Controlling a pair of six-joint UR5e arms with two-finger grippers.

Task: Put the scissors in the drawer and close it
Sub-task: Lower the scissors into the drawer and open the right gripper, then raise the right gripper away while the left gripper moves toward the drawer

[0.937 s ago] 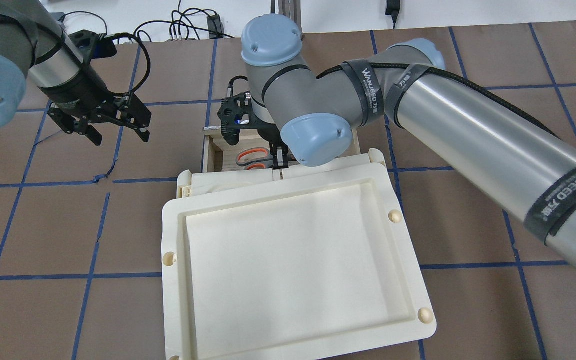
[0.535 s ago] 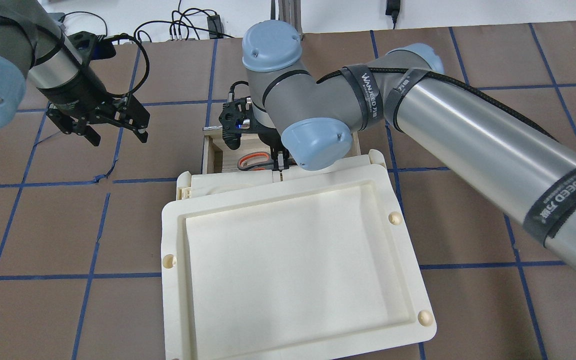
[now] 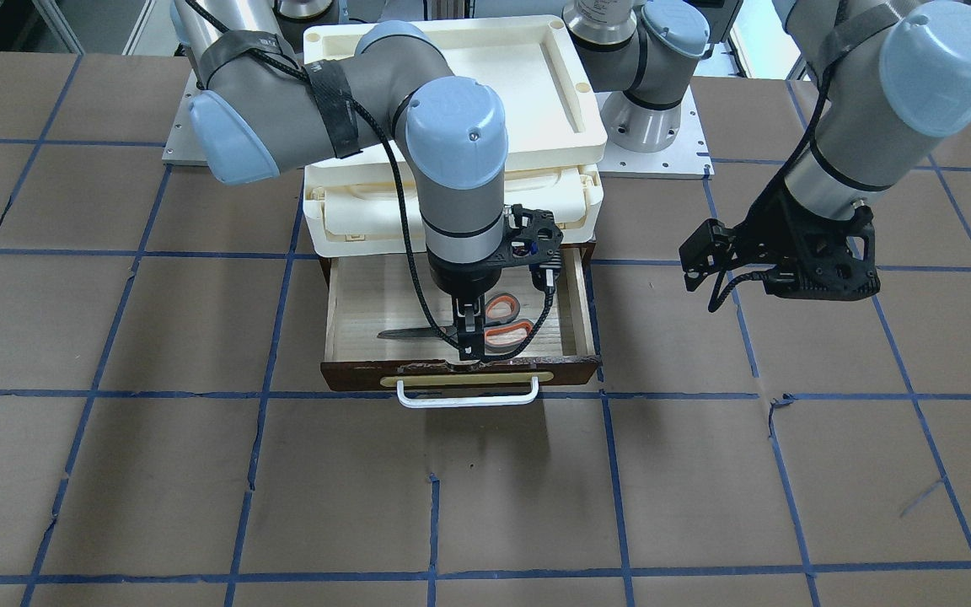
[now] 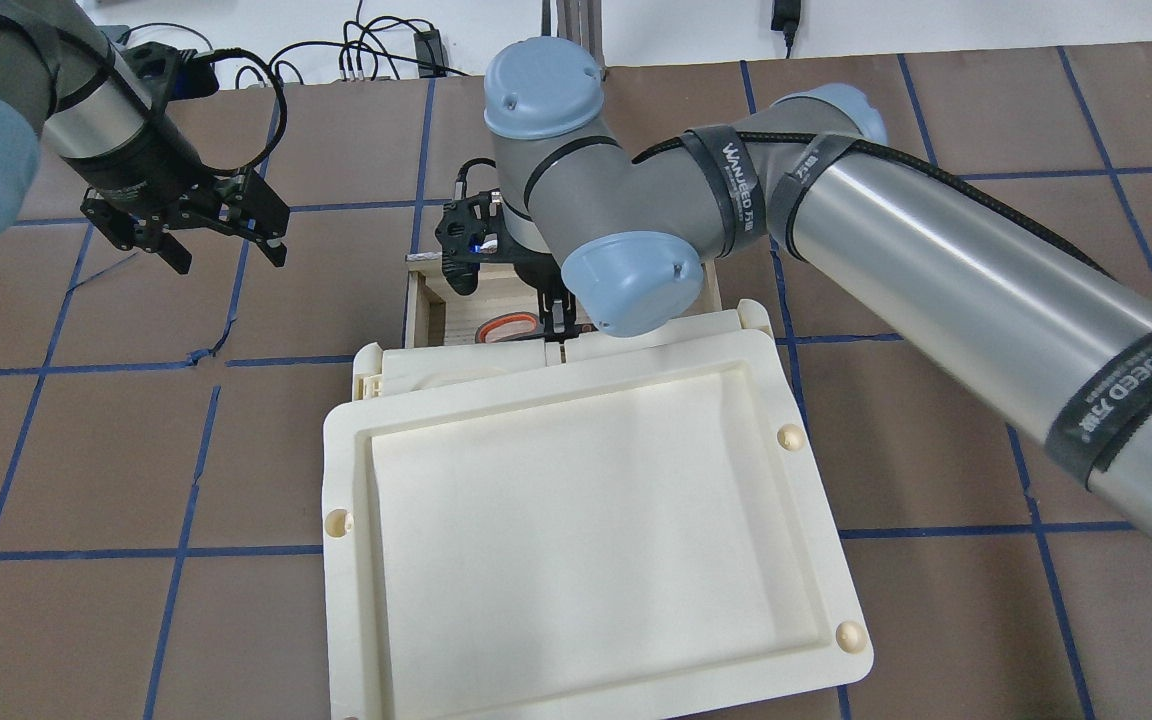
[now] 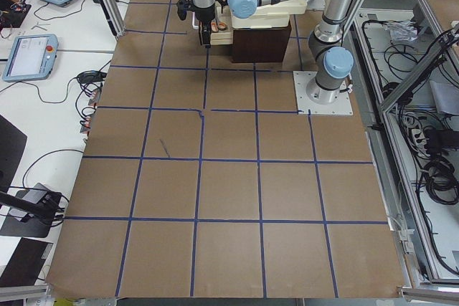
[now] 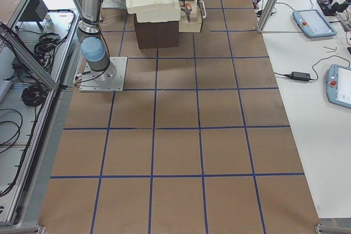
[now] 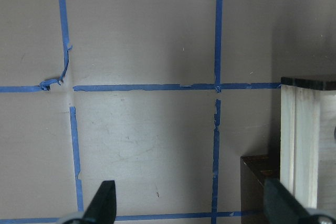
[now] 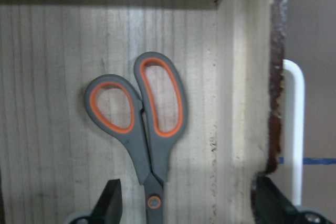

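Observation:
The scissors (image 3: 504, 320), grey handles lined orange, lie flat on the floor of the open drawer (image 3: 367, 295), blades pointing toward the view's left. They also show in the right wrist view (image 8: 149, 150) and the overhead view (image 4: 506, 325). The drawer's dark front and white bar handle (image 3: 466, 396) face away from the robot. My right gripper (image 3: 470, 346) (image 8: 191, 205) hangs open just above the scissors' pivot, holding nothing. My left gripper (image 4: 229, 258) (image 7: 191, 208) is open and empty over bare table, beside the drawer's side wall (image 7: 299, 140).
A cream plastic tray (image 4: 346, 480) sits on top of the cabinet above the drawer, with a flap compartment (image 3: 452, 211) beneath it. Cables (image 4: 366, 50) lie at the table's far edge. Blue tape lines with a torn spot (image 4: 206, 352) cross the brown table.
My left gripper has drifted left and farther from the drawer. My right wrist has shifted slightly over the drawer. The scissors stay in the drawer, now more hidden in the overhead view.

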